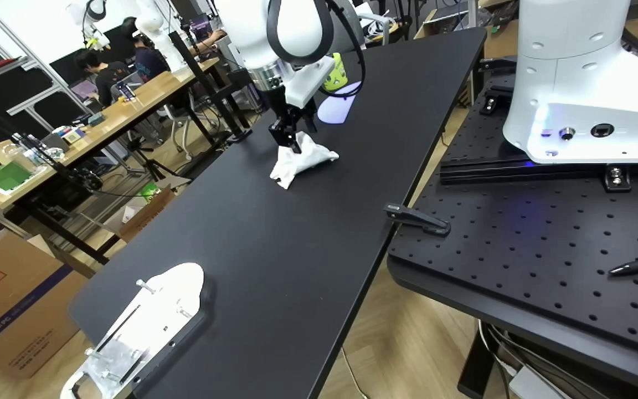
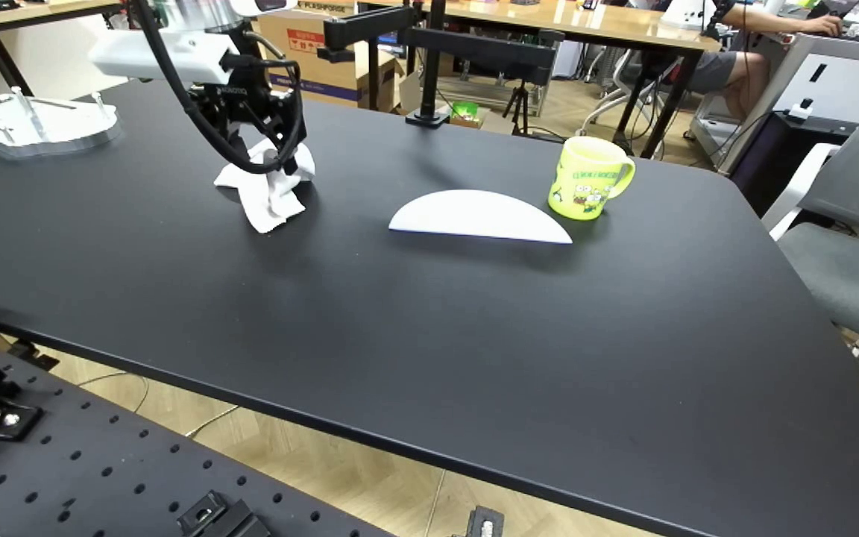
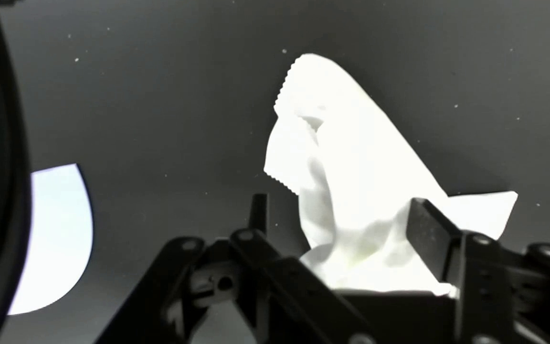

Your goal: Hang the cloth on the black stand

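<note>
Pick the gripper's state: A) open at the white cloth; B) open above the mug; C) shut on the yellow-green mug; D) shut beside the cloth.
A, since the wrist view shows the gripper with its fingers well apart and part of the white cloth showing between them.

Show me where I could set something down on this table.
In an exterior view, a wide bare patch of table lies between half-moon and near edge; another lies between cloth and pegged board. It's crowded where the open pincer meets the cloth, and where mug and half-moon stand close.
</note>
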Robot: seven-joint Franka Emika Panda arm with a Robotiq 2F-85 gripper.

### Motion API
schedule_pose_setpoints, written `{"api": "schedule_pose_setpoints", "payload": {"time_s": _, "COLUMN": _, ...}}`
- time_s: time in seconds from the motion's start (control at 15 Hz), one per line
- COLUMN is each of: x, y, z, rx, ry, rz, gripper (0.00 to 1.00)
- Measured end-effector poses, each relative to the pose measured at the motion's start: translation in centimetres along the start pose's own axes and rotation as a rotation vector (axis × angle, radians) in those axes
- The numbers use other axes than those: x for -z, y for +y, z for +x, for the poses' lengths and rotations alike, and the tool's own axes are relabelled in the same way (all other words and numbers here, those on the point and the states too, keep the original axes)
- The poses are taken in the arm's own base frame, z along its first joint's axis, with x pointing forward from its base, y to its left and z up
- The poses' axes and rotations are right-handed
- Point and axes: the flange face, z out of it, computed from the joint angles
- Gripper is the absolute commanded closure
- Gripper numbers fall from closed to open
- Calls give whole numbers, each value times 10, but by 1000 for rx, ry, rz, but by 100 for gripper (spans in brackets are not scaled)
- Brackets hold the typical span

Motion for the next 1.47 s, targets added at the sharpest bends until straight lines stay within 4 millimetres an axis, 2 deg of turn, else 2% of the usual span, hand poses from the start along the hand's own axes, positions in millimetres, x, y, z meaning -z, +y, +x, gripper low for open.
{"api": "schedule_pose_setpoints", "payload": {"time_s": 0.4, "x": -11, "y": -3, "z": 8, "rx": -2, "ry": 12, "rz": 17, "gripper": 96}}
{"api": "schedule_pose_setpoints", "payload": {"time_s": 0.47, "x": -11, "y": -3, "z": 8, "rx": -6, "ry": 12, "rz": 19, "gripper": 98}}
{"api": "schedule_pose_setpoints", "payload": {"time_s": 0.87, "x": -8, "y": -12, "z": 7, "rx": -52, "ry": -28, "rz": 36, "gripper": 99}}
{"api": "schedule_pose_setpoints", "payload": {"time_s": 1.07, "x": 5, "y": -12, "z": 8, "rx": -78, "ry": -108, "rz": 67, "gripper": 99}}
{"api": "schedule_pose_setpoints", "payload": {"time_s": 1.2, "x": 23, "y": -11, "z": 11, "rx": -79, "ry": -187, "rz": 99, "gripper": 99}}
{"api": "schedule_pose_setpoints", "payload": {"time_s": 1.47, "x": 82, "y": 8, "z": 32, "rx": -56, "ry": -289, "rz": 102, "gripper": 99}}
